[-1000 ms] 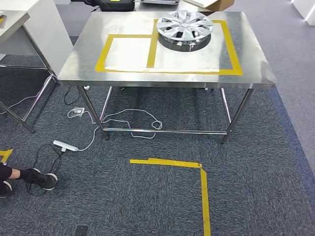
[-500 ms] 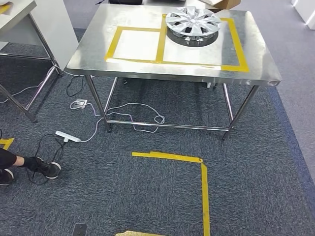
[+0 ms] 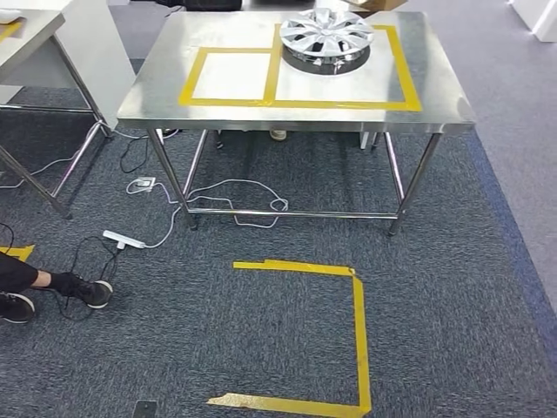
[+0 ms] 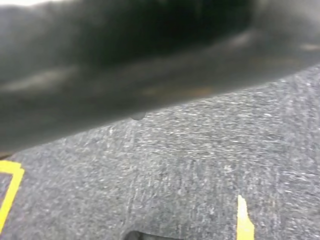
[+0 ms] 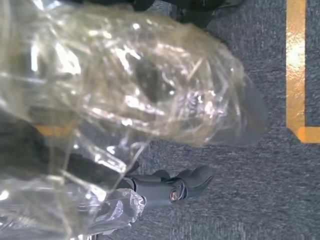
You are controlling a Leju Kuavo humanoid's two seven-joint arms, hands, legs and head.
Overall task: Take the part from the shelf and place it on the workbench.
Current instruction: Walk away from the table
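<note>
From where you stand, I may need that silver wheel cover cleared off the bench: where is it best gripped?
Probably the near rim of the wheel cover, coming from the front edge of the workbench. It lies flat, face up, so the raised rim facing you offers a lip; the domed spokes look less sure to hold.

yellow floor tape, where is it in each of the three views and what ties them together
Head view: the yellow tape outline on the grey carpet lies in front of the steel workbench, lower centre, with a corner at lower right.
Left wrist view: yellow tape pieces at one edge and near the opposite lower side.
Right wrist view: a yellow tape corner beyond the clear plastic-wrapped bundle.
Shared landmark: the grey carpet.
</note>
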